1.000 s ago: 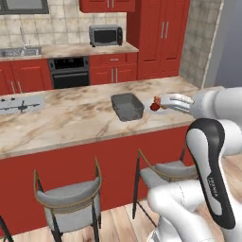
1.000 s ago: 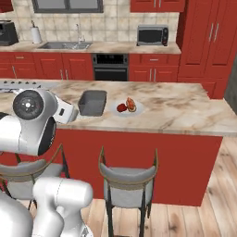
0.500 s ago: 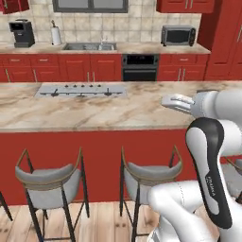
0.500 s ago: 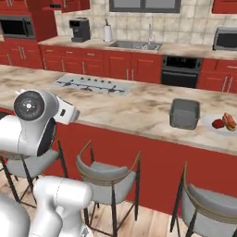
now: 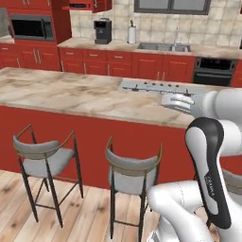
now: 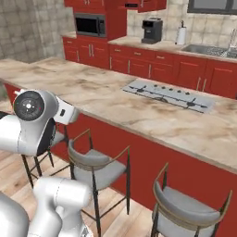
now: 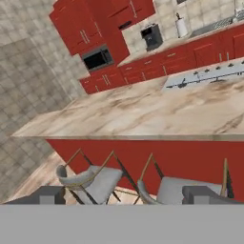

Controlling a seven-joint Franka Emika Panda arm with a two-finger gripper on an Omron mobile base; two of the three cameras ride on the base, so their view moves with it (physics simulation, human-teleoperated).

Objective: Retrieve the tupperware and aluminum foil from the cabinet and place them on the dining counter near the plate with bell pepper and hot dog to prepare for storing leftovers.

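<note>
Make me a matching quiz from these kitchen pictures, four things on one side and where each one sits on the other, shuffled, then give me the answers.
Things:
1. coffee machine
2. microwave
3. cooktop
4. stools

Places:
A. set flush into the dining counter
B. on the wooden floor in front of the counter's red base
C. on the back worktop beside the paper towel roll
D. built into the red cabinets

Pairs: 1-C, 2-D, 3-A, 4-B

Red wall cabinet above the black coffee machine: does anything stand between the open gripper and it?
Yes. The long beige-marble dining counter on its red base runs straight across between the gripper and the red wall cabinet, with grey-seated stools along its near side. The base would likely have to drive round it.
</note>
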